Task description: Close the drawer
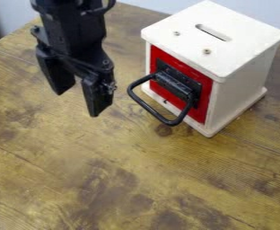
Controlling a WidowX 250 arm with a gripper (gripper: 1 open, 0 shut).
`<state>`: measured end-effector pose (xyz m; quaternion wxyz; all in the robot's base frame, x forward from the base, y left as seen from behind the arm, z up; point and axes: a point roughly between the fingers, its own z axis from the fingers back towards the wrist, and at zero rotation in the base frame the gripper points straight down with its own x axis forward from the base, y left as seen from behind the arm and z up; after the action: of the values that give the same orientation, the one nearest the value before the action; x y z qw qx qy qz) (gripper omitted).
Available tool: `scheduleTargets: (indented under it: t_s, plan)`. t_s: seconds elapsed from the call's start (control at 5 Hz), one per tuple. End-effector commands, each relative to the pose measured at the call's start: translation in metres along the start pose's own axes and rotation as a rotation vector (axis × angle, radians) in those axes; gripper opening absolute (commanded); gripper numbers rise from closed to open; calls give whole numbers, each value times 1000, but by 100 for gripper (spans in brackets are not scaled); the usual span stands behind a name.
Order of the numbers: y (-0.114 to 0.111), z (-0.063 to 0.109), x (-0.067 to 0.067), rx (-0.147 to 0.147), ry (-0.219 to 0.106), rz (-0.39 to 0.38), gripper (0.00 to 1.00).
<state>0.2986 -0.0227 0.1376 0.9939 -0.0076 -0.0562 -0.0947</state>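
One drawer (182, 85) is seen in the front of the cream-white box (232, 56), near the bench's (76, 171) far right part, its red front framed by the box walls and apparently flush or almost so. From the pincer (82, 98), held above the bench, it is set off to the right in the view, with the black loop handle (158, 114) reaching out between them, toward the near left. The pincer's fingers are parted, with nothing gripped. The drawer's sliding line is judged to run from near left to far right, so any remaining push should be aimed along it, square to the front, lest the box be twisted.
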Motion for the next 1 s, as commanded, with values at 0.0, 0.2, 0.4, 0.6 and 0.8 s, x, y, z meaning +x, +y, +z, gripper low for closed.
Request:
scheduleTargets:
  t_s: [0.0, 0.2, 0.4, 0.6, 0.8]
  plan:
    - [-10, 5, -1, 10, -42, -15, 100]
    - [-11, 3, -10, 14, -42, -11, 100]
    - [4, 2, -9, 21, -63, 2, 100]
    - [20, -2, -5, 23, -52, 81, 100]
    - [29, -1, 0, 24, -36, 139, 100]
